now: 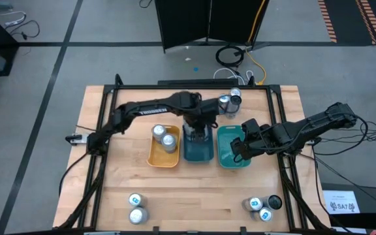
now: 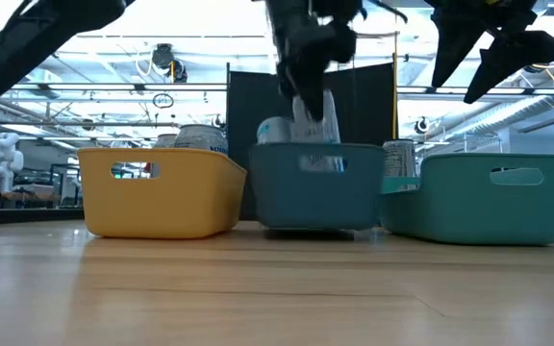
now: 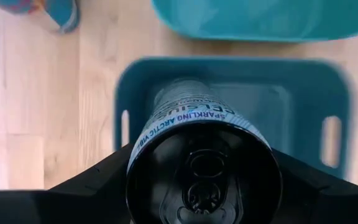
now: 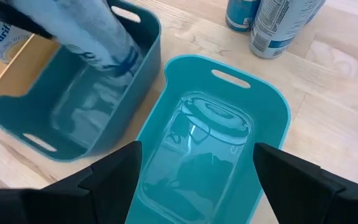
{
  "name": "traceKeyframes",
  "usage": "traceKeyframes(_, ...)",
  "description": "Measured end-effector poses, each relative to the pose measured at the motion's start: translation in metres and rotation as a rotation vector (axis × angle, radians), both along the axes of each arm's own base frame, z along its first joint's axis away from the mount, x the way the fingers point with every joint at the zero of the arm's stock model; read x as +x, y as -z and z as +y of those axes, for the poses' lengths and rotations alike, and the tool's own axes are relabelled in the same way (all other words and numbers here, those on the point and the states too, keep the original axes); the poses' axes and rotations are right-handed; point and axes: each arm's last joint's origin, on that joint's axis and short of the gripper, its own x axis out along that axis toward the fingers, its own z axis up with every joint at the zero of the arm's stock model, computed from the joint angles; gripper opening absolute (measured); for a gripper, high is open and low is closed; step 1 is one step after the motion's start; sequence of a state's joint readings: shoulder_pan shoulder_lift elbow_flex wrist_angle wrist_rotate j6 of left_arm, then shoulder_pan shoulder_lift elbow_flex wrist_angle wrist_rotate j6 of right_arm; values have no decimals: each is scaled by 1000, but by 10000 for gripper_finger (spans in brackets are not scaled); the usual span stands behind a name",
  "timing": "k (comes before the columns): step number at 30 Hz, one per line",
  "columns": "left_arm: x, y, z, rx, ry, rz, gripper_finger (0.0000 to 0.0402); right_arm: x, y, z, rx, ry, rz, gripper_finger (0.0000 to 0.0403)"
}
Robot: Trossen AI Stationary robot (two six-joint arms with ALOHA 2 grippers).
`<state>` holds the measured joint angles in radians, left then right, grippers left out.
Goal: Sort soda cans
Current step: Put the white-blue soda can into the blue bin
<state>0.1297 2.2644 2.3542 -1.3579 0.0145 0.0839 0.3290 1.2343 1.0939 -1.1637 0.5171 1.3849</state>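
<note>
Left gripper (image 1: 198, 128) is clamping a silver soda can with blue markings (image 3: 197, 140) and holding it over the dark teal middle tray (image 1: 198, 150). The low view is showing this can hanging part-way into that tray, its lower end below the rim. In the left wrist view the can's top is facing the camera and its body is pointing down into the tray.

Right gripper (image 1: 237, 148) is hovering over the light teal right tray (image 1: 226, 134) with its fingers (image 4: 114, 177) spread apart and gripping nothing; that tray's floor is showing bare between them in the right wrist view.

Two silver cans (image 1: 164, 137) are standing in the yellow left tray (image 1: 154, 156). Three more cans (image 1: 229, 102) are standing just behind the middle and right trays, near the table's (image 1: 194, 196) far edge. A pair of cans (image 1: 136, 207) is sitting at the near left corner of the table, well apart from the trays. At the near right corner a group of cans (image 1: 258, 207) is standing together, one dark can (image 1: 274, 203) among them.
</note>
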Motion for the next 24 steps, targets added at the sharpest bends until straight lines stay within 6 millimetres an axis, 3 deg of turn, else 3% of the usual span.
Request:
traceKeyframes(14, 2, 4, 3, 69, -47, 12, 272, 0, 0, 0, -7, -15, 7, 299)
traceKeyframes(24, 9, 20, 4, 72, -48, 49, 272, 0, 0, 0, -8, -15, 7, 299)
